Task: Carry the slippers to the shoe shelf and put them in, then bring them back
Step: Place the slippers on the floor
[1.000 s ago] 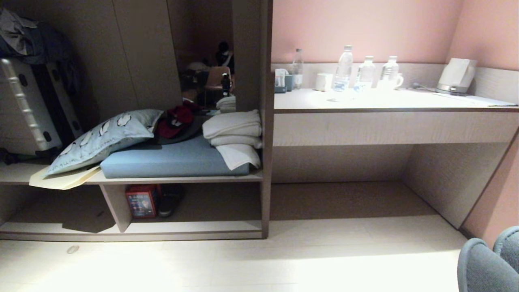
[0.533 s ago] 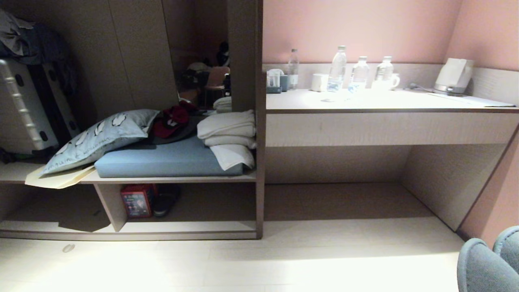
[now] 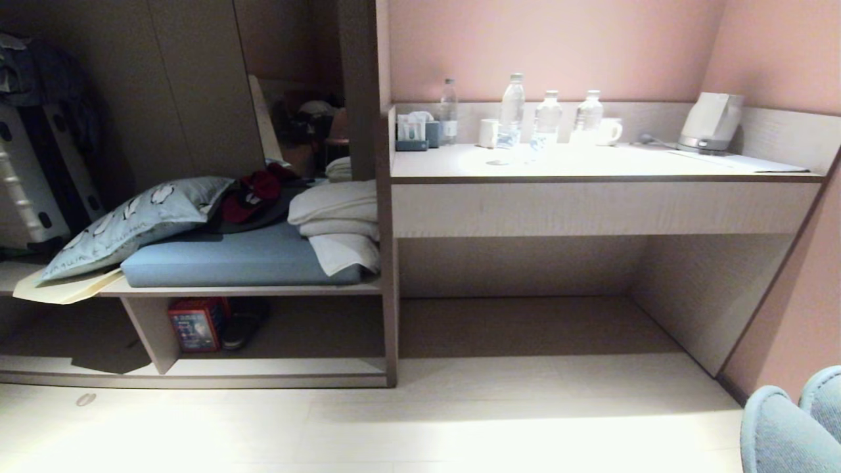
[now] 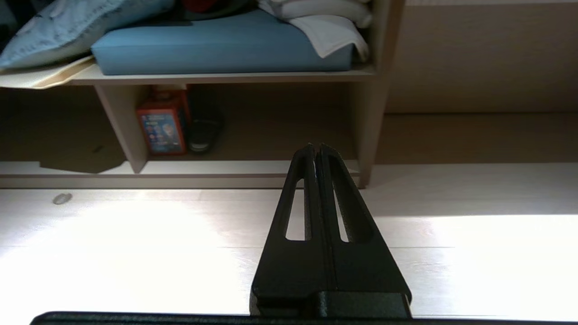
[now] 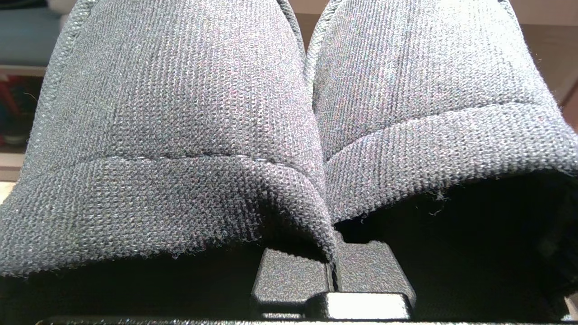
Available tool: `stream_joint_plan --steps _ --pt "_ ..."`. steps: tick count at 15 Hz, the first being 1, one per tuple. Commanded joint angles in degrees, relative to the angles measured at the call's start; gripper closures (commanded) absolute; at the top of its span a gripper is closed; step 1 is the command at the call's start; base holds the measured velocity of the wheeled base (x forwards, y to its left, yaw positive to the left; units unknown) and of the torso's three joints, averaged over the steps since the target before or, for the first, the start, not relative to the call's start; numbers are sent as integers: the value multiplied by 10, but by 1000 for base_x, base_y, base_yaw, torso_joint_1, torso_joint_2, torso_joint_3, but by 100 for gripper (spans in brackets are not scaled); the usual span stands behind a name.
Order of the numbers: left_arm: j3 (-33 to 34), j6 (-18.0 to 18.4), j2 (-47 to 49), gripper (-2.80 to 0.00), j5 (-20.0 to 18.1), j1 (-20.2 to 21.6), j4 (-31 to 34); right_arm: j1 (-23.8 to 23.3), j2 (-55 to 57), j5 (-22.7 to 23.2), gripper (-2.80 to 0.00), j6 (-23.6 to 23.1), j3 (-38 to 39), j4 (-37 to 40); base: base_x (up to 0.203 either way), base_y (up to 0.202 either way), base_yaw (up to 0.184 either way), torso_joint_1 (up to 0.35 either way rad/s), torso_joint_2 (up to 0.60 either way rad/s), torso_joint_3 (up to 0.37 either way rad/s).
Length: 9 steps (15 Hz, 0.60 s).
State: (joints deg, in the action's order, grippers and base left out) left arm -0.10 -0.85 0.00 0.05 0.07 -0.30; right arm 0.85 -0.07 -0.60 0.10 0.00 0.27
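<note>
The two dark grey fabric slippers (image 5: pixel 189 117) fill the right wrist view side by side, toes pointing away. My right gripper (image 5: pixel 333 275) is shut on their touching inner walls, one finger inside each slipper. In the head view the slippers (image 3: pixel 792 424) show at the bottom right corner, above the floor. The shoe shelf (image 3: pixel 197 372) is the low pale wood cubby at the lower left, with a short upright divider (image 3: pixel 151 328). My left gripper (image 4: pixel 315 149) is shut and empty, hanging over the pale floor in front of the shoe shelf (image 4: pixel 226 168).
Inside the cubby stand a red box (image 3: pixel 192 324) and a lone black sandal (image 3: pixel 240 325). Above it lie a blue cushion (image 3: pixel 230 263), a pillow and folded towels. A desk (image 3: pixel 591 172) with bottles and a kettle has an open recess beneath.
The whole head view has shifted to the left, so the camera has moved rightward. The slippers stay in the same corner of the picture.
</note>
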Motion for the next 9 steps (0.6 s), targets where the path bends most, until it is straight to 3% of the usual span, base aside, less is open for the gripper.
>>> stream_joint_plan --steps 1,9 --pt "0 0 0 0 0 0 0 0 1 0 0 0 1 0 0 -196 3 2 2 5" --pt "0 0 0 0 0 0 0 0 1 0 0 0 1 0 0 -196 2 2 3 2"
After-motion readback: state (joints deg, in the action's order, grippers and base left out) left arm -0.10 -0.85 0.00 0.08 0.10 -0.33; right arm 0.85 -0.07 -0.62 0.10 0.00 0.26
